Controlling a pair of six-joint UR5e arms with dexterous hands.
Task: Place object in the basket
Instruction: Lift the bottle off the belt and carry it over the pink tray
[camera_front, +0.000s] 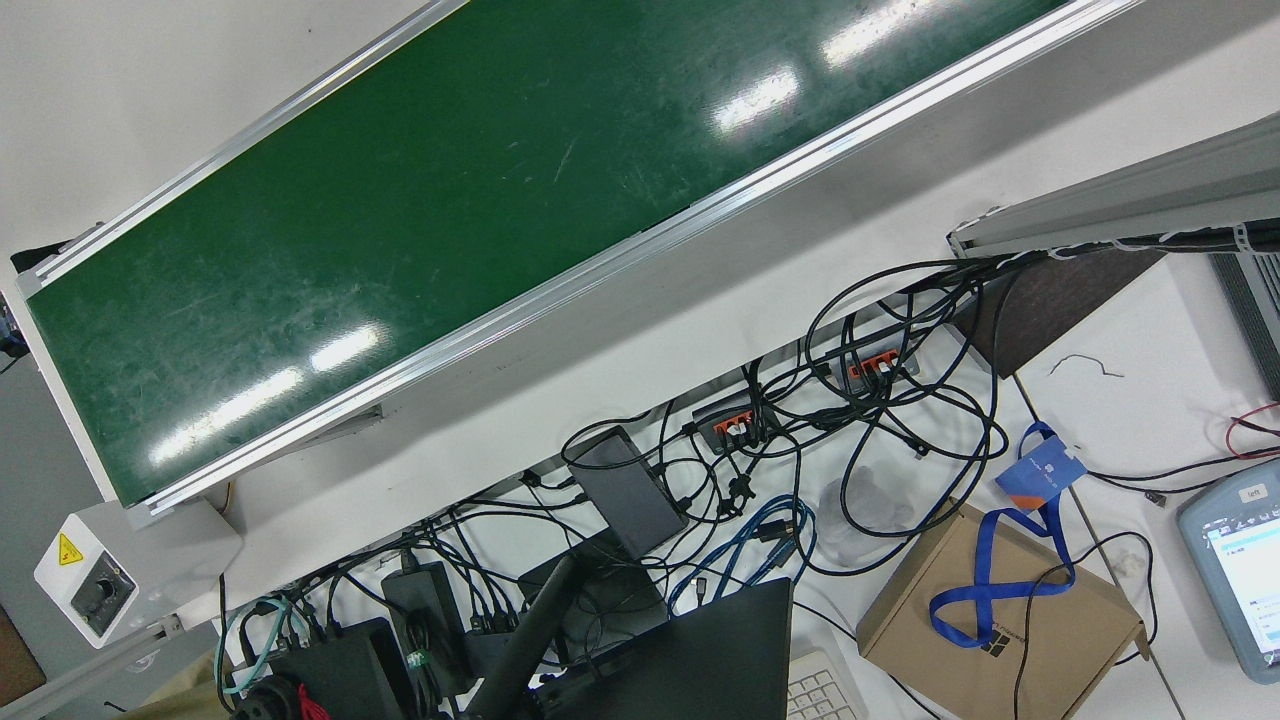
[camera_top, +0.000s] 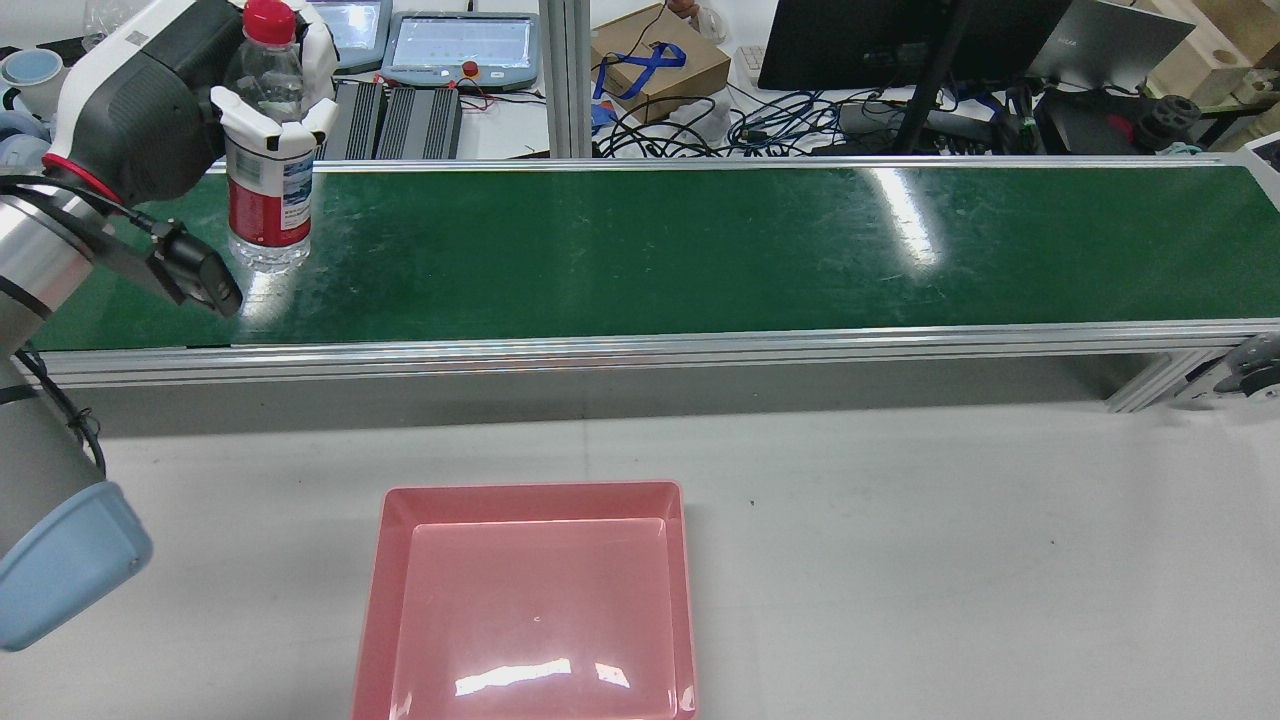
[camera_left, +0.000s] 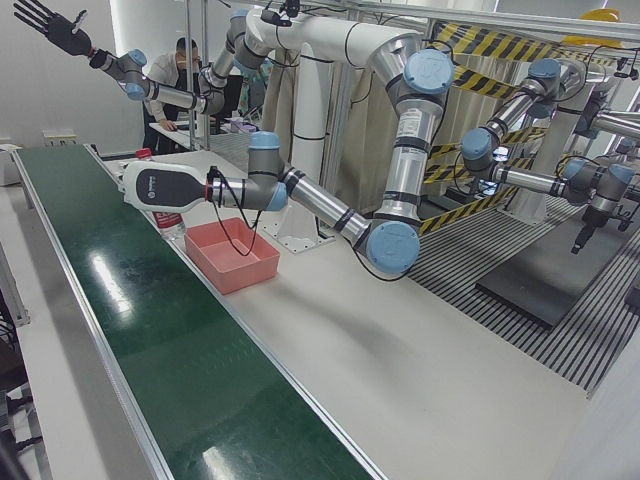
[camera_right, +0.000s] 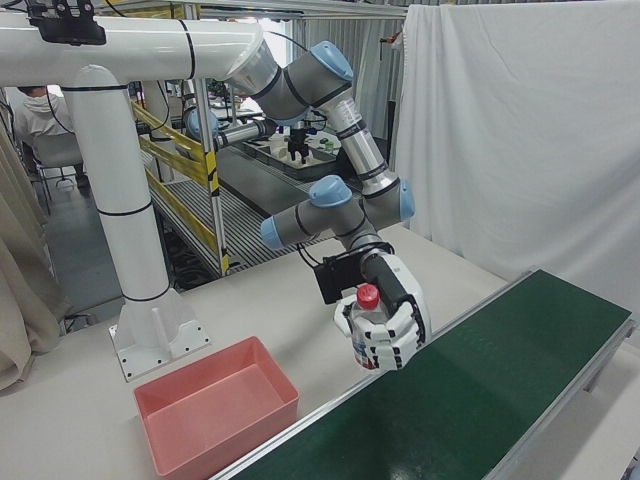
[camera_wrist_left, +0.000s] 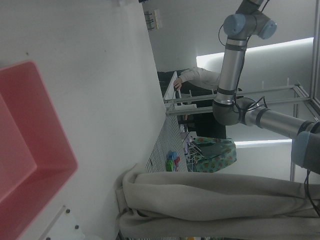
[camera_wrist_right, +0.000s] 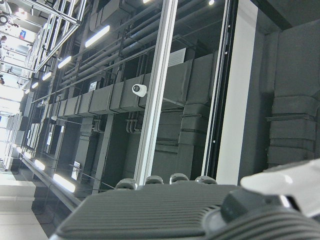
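A clear water bottle (camera_top: 268, 200) with a red cap and red label stands upright at the far left end of the green conveyor belt (camera_top: 700, 250). My white left hand (camera_top: 200, 110) is shut around its upper body; the bottle's base is at or just above the belt. The right-front view shows the same left hand (camera_right: 390, 320) wrapped around the bottle (camera_right: 368, 297). The pink basket (camera_top: 530, 490) sits empty on the white table, nearer than the belt. My black right hand (camera_left: 45, 25) is raised high with its fingers spread, holding nothing.
Beyond the belt lie tangled cables (camera_front: 850, 420), a cardboard box (camera_front: 1000, 620), monitors and teach pendants (camera_top: 460, 45). A control box (camera_front: 100, 580) sits at the belt's end. A person (camera_left: 185, 70) is bent over a bench behind the station.
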